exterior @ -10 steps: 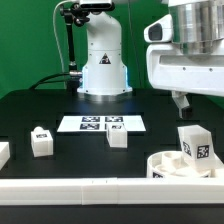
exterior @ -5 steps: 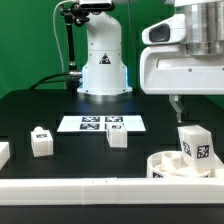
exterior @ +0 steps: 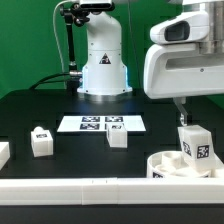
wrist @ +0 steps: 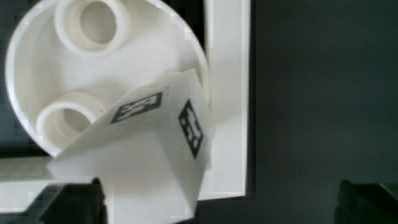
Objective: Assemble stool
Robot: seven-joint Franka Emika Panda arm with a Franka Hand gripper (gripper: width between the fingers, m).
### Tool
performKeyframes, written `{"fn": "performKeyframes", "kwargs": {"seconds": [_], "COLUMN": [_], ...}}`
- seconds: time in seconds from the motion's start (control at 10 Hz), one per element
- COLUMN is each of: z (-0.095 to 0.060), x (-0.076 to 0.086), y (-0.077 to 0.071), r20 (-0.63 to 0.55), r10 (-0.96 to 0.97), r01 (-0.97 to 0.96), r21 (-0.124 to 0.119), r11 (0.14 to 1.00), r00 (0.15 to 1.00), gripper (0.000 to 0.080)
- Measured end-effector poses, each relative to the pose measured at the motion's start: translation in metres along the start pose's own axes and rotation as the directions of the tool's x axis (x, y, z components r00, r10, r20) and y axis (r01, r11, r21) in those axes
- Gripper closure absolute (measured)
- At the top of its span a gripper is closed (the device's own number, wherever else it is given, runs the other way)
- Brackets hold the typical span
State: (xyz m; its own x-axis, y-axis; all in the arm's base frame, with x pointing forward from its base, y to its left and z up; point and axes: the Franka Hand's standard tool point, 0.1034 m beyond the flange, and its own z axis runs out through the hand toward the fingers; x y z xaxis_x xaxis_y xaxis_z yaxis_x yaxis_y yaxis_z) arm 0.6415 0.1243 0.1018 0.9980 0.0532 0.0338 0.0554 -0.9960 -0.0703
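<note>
End effector [exterior: 182, 107] spread wide, black table [exterior: 30, 110], green backdrop [exterior: 30, 40]

A flat black table [exterior: 40, 112] carries everything. The thin white marker board [exterior: 102, 124] lies flat near its middle. Just in front of the board stands a short chunky white plastic leg block [exterior: 118, 138]. A second tagged leg block [exterior: 41, 142] stands well apart from the board, to the exterior view's left. A third white block [exterior: 3, 152], cut off by the picture's edge, sits farther that way. A thick round white plastic seat disc [exterior: 160, 162] lies in front of the board, toward the exterior view's right. Behind the board sits the arm's white domed base [exterior: 103, 75]. A long white border rail [exterior: 80, 186] runs along the table's front.
</note>
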Motion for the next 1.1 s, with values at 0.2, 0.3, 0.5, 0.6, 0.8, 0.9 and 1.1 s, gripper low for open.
{"fn": "performKeyframes", "kwargs": {"seconds": [0.2, 0.3, 0.5, 0.6, 0.8, 0.9, 1.1], "z": [0.0003, 0.0004, -0.001, -0.0008, 0.0, 0.0012, 0.002], "x": [-0.0002, -0.0002, 0.0009, 0.0004, 0.001, 0.0003, -0.0003], "y": [0.0003, 0.0011, 0.0001, -0.0023, -0.0004, 0.0007, 0.0031], "r20": [0.001, 0.001, 0.008, 0.014, 0.037, 0.048, 0.06], "r10": [-0.096, -0.181, -0.386, -0.457, -0.653, -0.706, -0.795], "r01": [0.096, 0.181, 0.387, 0.457, 0.654, 0.708, 0.797], "r21": [0.0, 0.0, -0.031, -0.037, -0.051, -0.049, -0.042], "r11": [0.995, 0.983, 0.922, 0.888, 0.755, 0.705, 0.602], "r00": [0.995, 0.983, 0.922, 0.889, 0.757, 0.706, 0.604], "gripper": [0.015, 0.015, 0.015, 0.015, 0.015, 0.015, 0.015]}}
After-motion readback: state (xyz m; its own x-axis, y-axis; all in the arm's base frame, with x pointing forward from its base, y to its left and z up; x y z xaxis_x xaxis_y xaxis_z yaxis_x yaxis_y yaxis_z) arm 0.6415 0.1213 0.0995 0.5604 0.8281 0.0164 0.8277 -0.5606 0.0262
